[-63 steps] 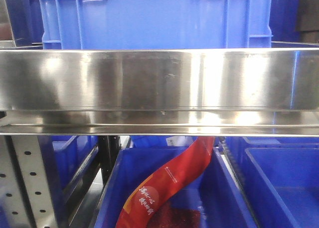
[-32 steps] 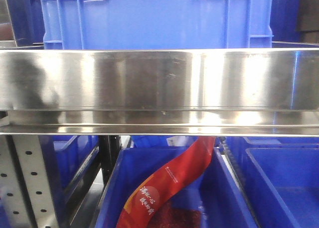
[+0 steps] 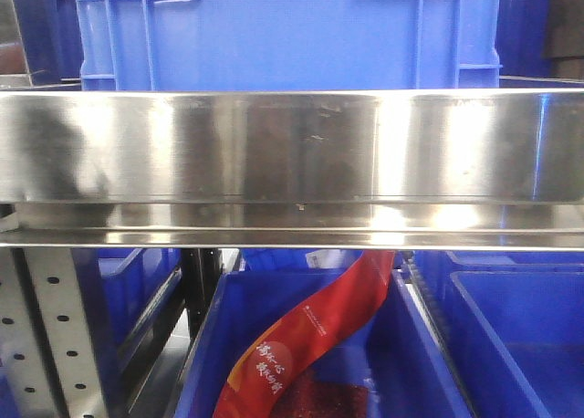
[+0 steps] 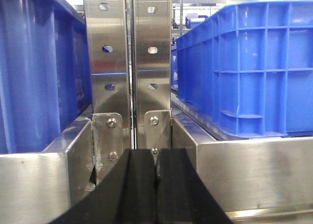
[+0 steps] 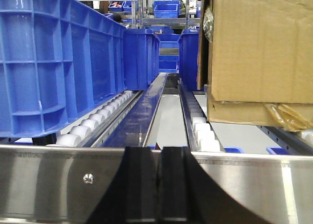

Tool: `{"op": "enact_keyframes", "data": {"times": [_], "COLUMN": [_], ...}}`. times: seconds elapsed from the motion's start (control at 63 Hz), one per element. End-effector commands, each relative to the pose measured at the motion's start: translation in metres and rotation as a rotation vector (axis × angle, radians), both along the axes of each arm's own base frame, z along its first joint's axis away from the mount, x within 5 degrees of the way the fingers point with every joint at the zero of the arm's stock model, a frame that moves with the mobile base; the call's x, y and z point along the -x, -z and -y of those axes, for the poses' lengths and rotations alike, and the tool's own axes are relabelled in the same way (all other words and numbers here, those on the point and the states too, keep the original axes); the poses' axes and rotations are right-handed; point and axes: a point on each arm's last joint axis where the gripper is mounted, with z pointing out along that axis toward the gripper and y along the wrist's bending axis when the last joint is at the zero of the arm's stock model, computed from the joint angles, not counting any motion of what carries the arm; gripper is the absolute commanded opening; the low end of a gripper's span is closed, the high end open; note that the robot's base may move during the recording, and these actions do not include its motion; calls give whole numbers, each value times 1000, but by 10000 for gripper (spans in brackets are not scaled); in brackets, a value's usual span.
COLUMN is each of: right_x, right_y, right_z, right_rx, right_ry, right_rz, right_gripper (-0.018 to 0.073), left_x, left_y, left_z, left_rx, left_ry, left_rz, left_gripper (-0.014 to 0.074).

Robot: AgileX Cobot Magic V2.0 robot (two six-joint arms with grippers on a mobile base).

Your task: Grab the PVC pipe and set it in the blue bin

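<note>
No PVC pipe shows in any view. A large blue bin [image 3: 287, 35] stands on the steel shelf [image 3: 292, 144] straight ahead in the front view. My left gripper [image 4: 156, 158] is shut and empty, facing the steel upright [image 4: 128, 62] of the rack, with a blue bin [image 4: 249, 67] to its right and another [image 4: 39, 67] to its left. My right gripper [image 5: 161, 158] is shut and empty, facing the steel rail [image 5: 58, 180] of a roller shelf, with a blue bin [image 5: 58, 57] at its left. Neither gripper shows in the front view.
Below the shelf, a lower blue bin [image 3: 310, 354] holds a red packet [image 3: 310, 336]; another blue bin [image 3: 520, 336] sits at its right. In the right wrist view a cardboard box [image 5: 259, 53] rests on white rollers [image 5: 203, 131] at the right.
The front view has shifted very slightly; nothing else has visibly changed.
</note>
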Motion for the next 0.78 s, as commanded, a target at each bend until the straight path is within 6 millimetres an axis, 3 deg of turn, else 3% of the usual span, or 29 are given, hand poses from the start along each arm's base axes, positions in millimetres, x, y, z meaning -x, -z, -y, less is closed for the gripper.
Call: {"op": "enact_keyframes", "data": {"times": [0.0,0.761], "right_x": [0,0], "right_y": [-1,-1], "right_z": [0,0], "right_rx": [-3,-3], "right_ry": [4,4], "right_rz": [17,17], "right_gripper": [-168,-168], "left_x": [1,1], "left_y": [-1,-1], "left_z": [0,0], "left_rx": [-6,-6], "left_ry": [-6,-6], "left_rz": [13,13], "left_gripper": [-111,-111]}}
